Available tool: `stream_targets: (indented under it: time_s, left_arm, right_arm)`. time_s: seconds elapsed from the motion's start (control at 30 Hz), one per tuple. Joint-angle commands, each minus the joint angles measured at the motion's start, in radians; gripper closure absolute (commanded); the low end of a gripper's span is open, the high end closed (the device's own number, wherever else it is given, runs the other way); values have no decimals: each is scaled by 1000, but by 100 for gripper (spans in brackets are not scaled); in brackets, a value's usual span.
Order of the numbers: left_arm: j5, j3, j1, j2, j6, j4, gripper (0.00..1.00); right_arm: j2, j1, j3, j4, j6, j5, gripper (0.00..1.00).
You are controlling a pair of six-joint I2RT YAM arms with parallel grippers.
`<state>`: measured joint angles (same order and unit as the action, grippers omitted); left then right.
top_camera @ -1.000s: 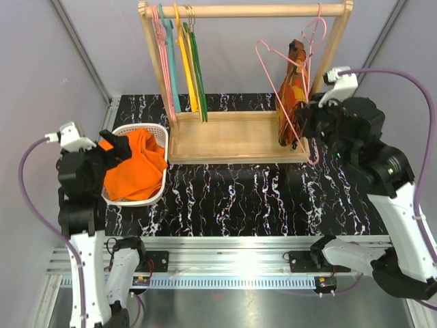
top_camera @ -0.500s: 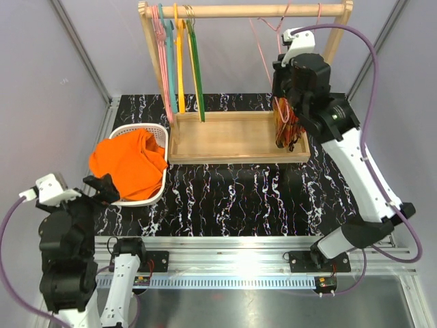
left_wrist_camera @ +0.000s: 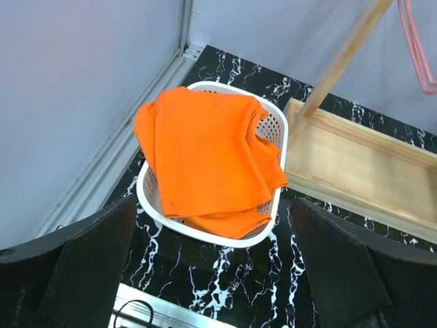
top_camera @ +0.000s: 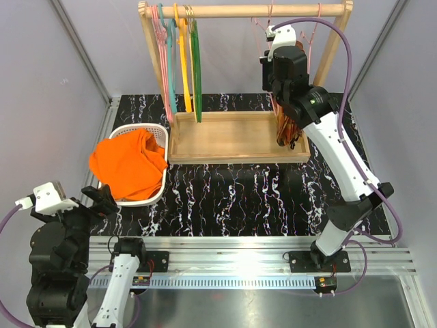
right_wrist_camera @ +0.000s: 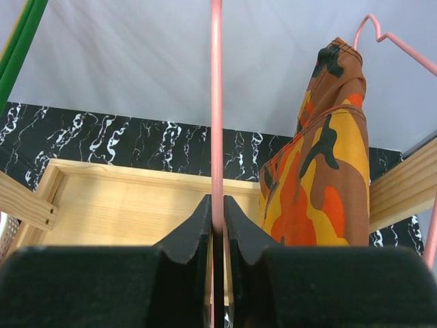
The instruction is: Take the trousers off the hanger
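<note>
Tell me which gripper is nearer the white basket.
Left. The left gripper hangs open just in front of the basket; the right gripper is far across at the rack, shut on a pink hanger.

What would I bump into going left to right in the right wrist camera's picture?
green hanger → pink hanger, pinched in the right gripper → camouflage garment → wooden post
</note>
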<state>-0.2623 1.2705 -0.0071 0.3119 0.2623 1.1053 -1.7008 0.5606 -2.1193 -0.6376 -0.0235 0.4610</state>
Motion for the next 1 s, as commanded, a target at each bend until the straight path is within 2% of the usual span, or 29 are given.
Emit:
stream_targets:
  time_s: [0.0,0.13,0.23,0.27,0.33,0.37,0.4,0.47,0.53,0.63,0.77,0.97]
  left_arm:
    - [-9,20,-24,12,-23,-7,1]
    - [-28,20,-45,19,-28,-9,1]
    - [-20,20,-51,24,-29,-10,1]
    - [-14,20,-51,27,-31,-9,1]
    - [-8,23,-53,24,-32,-9,1]
    - [-6,21,-53,18,-34,-10,1]
    - [-5,21,-53,15,-37,-13,1]
    - [-3,10,-56,12,-40,-19,1]
    - [15,-5,-57,3,-51,-41,1]
    - [78,-68,-60,-23,-83,-91,1]
    - [150,-154,-60,-54,-124,-131,1]
    - [144,-155,-60,-56,-121,-137,1]
  right_arm:
    - [16,-8,-14,13,17,10,83]
    - [70,-10,24,26,17,-13,63]
    - [85,-10,18,7,17,-25,57]
    - [99,-8,9,-5,46,-30,49]
    - [127,-8,8,-42,68,-62,40]
    - [176,-10,46,-42,91,-82,30]
    - [205,-10,73,-39,97,-102,15]
    - [300,-8,161,-39,102,-185,1]
    - [369,-8,229,-53,109,-258,1]
    - [563,-8,434,-77,128,-300,1]
    - [765,-10,599,-131,163,-257,0]
    - [1021,-8,740,-298,155,-176,1]
